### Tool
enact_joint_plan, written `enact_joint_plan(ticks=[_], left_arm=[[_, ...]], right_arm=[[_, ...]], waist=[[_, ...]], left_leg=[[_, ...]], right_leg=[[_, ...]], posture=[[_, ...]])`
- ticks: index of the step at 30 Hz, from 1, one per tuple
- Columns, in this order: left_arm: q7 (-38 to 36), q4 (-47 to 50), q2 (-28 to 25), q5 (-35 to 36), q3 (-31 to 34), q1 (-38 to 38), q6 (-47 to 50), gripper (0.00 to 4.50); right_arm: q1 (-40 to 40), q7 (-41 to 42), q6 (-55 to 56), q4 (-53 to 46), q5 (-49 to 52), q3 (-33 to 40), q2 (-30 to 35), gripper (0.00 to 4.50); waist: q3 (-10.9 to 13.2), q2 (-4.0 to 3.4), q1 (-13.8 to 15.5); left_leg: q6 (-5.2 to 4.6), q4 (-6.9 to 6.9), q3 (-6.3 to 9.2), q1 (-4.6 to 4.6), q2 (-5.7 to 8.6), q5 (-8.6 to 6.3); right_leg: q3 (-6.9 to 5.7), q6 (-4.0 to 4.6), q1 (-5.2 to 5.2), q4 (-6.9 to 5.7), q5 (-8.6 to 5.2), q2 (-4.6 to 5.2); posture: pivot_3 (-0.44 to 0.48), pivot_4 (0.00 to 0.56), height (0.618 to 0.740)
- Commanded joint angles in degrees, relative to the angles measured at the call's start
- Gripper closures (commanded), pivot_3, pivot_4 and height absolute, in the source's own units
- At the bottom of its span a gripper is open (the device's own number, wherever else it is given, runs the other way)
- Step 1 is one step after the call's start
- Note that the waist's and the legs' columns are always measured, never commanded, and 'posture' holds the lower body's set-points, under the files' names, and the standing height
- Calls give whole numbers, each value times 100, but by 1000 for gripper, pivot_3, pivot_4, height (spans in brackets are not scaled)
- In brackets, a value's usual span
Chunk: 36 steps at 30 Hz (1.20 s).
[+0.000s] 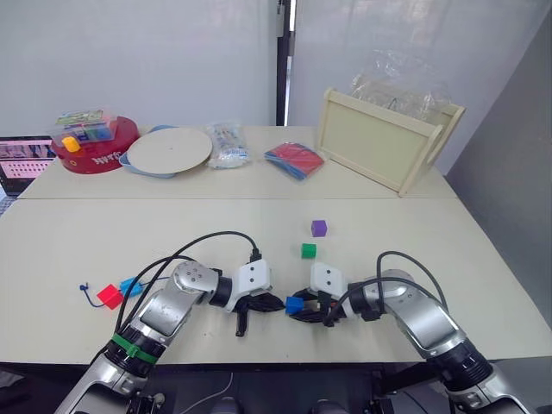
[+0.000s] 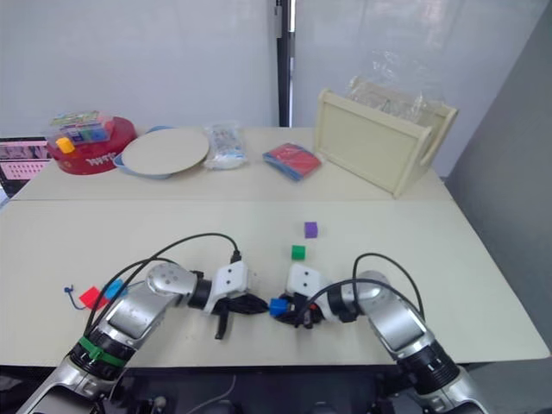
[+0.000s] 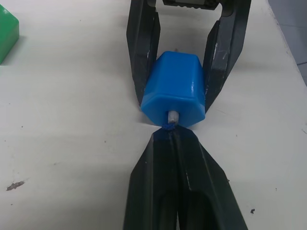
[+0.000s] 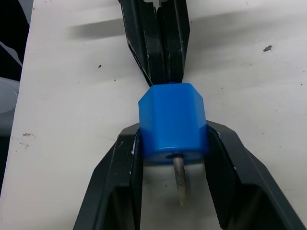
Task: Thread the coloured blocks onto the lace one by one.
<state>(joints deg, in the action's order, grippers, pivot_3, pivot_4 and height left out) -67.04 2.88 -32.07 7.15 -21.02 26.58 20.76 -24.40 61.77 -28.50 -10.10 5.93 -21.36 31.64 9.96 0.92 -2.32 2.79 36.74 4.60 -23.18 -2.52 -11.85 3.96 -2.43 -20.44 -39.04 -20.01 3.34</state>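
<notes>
We reckon the main risk now is the lace tip slipping back out of the blue block: the left claw is pinched shut on the lace right behind the block, w/ little slack, so any pull or a loosened grip on the right would undo the threading. The right claw is closed on the block's 2 sides, low over the worktop. The pale stiff tip pokes through the block's far hole. The block is glossy, w/ bevelled corners. 1 red block and another blue block sit on the lace's knotted end at the left; the green block and purple block lie loose beyond the claws.
</notes>
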Motion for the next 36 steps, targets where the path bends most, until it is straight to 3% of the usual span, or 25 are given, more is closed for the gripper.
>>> enact_joint_plan(ticks=[1,7,21,23,26,29,31,36], left_arm=[[-91,198,-129,126,133,-80,-83,3343],[-26,240,-276,148,178,-90,22,1398],[37,557,-363,483,495,-160,300,1398],[5,633,-346,521,440,-184,330,1366],[40,701,-306,546,413,-193,386,1366],[54,689,-278,531,396,-159,404,582],[-23,693,-273,552,372,-127,401,47],[3,564,-194,331,192,-34,196,47]], right_arm=[[-1,-67,-1,-7,42,19,-11,3224],[-17,-87,13,35,35,16,3,3224],[-35,-158,-217,-86,170,29,-45,3224],[-36,-201,-276,-110,192,49,-46,2180],[-16,-237,-371,-197,267,128,-26,1153],[25,-248,-509,-366,379,230,59,138],[102,-272,-576,-508,455,360,190,0],[331,-255,-675,-788,656,609,504,0]], waist=[[0,0,-2],[0,0,0],[0,0,-3],[1,0,-3],[1,0,-1],[1,0,3],[1,0,15],[2,1,38]], left_leg=[[0,0,0,0,0,0],[0,0,0,0,0,0],[0,0,0,-1,-1,0],[0,0,0,-1,-1,0],[0,0,0,-1,-1,0],[0,0,0,-3,-1,0],[0,0,0,-4,0,0],[0,0,0,-9,1,0]], right_leg=[[0,0,0,0,0,0],[0,0,0,0,0,0],[-1,0,-1,0,0,0],[0,0,-1,0,0,0],[-1,0,-1,0,0,-1],[-1,0,-2,0,0,0],[-1,0,-2,0,0,0],[-1,0,-4,5,0,2]], posture=[[0,150,740],[0,150,740],[0,150,740],[0,150,740],[0,150,740],[0,150,740],[0,150,740],[0,150,740]])
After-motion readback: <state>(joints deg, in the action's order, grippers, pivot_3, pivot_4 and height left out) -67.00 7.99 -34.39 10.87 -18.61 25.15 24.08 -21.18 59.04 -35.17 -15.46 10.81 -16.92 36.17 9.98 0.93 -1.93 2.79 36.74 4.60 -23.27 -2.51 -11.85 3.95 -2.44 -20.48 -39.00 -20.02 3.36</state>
